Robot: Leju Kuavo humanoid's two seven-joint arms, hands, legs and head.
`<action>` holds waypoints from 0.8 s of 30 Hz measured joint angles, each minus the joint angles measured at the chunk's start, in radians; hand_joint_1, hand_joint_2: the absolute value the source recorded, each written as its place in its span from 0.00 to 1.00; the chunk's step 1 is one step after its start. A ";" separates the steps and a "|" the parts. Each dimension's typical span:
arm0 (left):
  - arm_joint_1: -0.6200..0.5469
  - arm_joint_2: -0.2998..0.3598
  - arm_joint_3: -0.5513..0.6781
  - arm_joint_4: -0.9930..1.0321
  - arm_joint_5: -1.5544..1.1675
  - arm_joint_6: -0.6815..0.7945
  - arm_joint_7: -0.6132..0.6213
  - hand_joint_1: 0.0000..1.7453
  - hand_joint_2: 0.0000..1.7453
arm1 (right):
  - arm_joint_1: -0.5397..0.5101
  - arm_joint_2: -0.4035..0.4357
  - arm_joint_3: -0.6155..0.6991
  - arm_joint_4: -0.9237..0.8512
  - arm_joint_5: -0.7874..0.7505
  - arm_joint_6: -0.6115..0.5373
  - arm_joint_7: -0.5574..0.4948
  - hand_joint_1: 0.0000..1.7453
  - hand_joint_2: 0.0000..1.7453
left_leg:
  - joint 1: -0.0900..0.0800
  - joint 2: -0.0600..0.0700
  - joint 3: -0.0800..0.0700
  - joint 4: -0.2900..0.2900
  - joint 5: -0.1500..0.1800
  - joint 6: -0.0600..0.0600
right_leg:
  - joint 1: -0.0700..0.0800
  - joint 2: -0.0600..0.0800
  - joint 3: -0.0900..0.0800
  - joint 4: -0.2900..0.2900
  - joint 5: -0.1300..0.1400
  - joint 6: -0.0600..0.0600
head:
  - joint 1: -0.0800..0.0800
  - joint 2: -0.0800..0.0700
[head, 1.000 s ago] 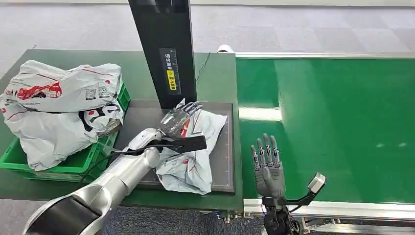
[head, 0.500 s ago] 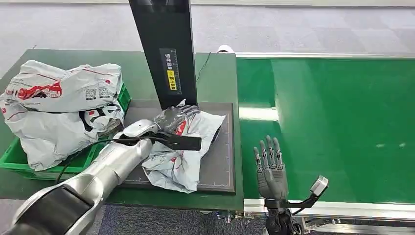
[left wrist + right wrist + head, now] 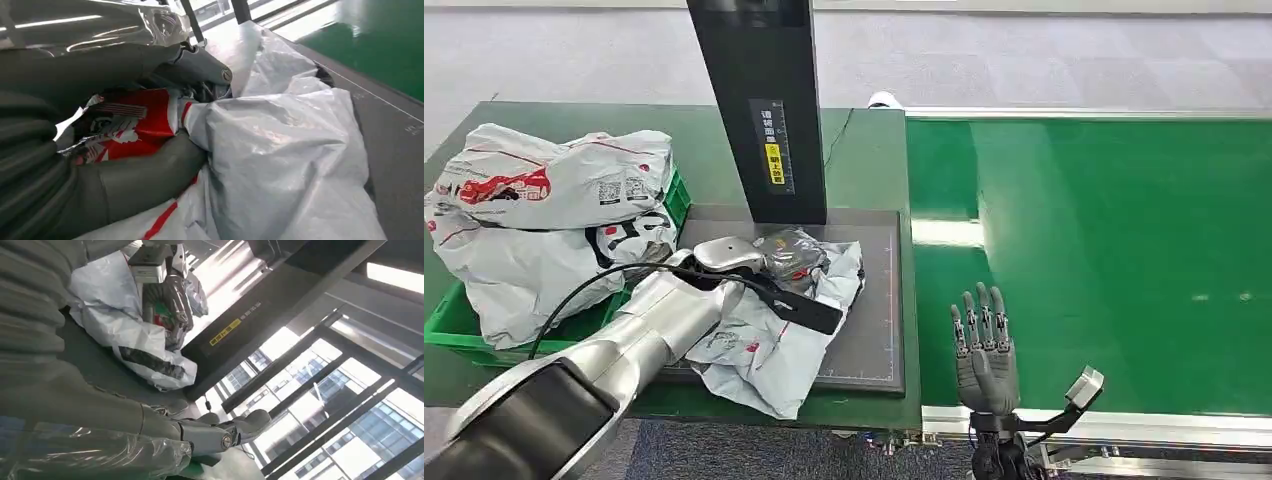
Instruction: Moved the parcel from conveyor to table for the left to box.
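Centrally, the white parcel lies crumpled on the dark mat of the green surface, at 6 o'clock from the black column. The left robot hand grips its red-printed upper fold, fingers closed into the plastic. At 9 o'clock, a green box holds other white bags. The right robot hand stands upright over the conveyor at 4 o'clock, fingers straight, seemingly holding nothing.
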 measured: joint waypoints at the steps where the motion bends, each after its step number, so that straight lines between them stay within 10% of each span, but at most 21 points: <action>1: 0.001 -0.001 -0.005 0.001 0.011 0.021 0.001 1.00 1.00 | 0.001 0.000 -0.001 -0.002 -0.001 -0.004 0.000 0.00 1.00 | 0.000 0.000 0.000 0.000 0.000 0.000 | 0.000 0.000 0.000 0.000 0.000 0.000 | 0.000 0.000; 15: 0.128 -0.023 0.179 -0.142 0.315 0.599 -0.019 1.00 1.00 | 0.044 0.019 -0.011 -0.053 -0.024 -0.027 0.034 0.00 1.00 | 0.000 0.000 -0.002 0.000 0.000 0.000 | 0.000 0.000 -0.002 0.000 0.000 0.000 | 0.000 0.000; 24: 0.227 -0.008 0.403 -0.447 0.495 0.700 -0.098 1.00 1.00 | 0.049 0.024 -0.012 -0.054 -0.040 -0.032 0.038 0.00 1.00 | 0.000 0.000 -0.002 0.000 0.000 0.000 | 0.000 0.000 -0.002 0.000 0.000 0.000 | 0.000 0.000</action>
